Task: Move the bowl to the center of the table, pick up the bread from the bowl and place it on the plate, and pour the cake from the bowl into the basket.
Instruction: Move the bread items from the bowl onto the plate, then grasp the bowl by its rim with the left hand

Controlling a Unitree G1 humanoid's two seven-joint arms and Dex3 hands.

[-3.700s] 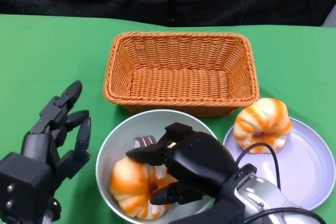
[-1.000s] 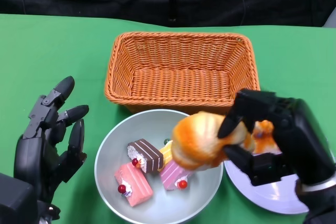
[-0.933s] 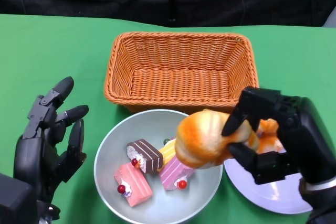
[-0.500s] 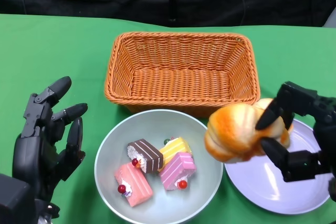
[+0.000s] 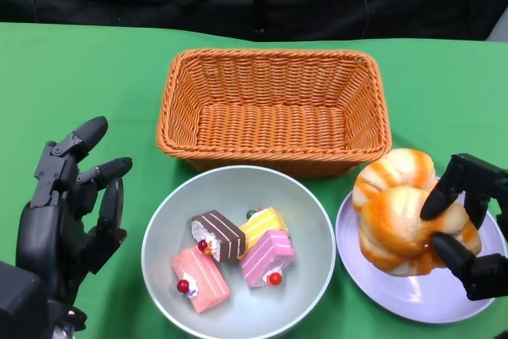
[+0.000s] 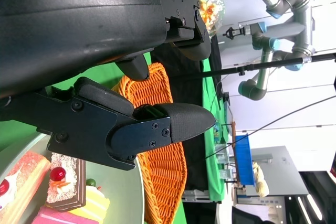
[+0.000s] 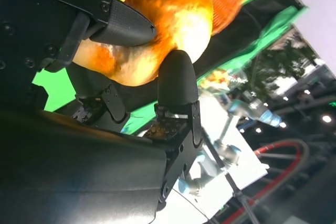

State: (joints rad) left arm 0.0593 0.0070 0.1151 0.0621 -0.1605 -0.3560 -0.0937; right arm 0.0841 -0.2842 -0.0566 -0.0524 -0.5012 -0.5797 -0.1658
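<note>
Right hand (image 5: 468, 236) grips bread (image 5: 401, 220) over plate (image 5: 397, 295), beside another loaf; next, release. Left hand (image 5: 67, 204) empty, fingers spread.

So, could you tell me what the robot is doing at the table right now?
The right hand grips an orange-and-white bread roll over the pale lilac plate, where another similar roll already lies behind it. It has not let go yet. The left hand hovers open beside the grey-green bowl, which holds four small cake slices: chocolate, yellow and two pink. The woven orange basket behind the bowl has no cake in it yet.
</note>
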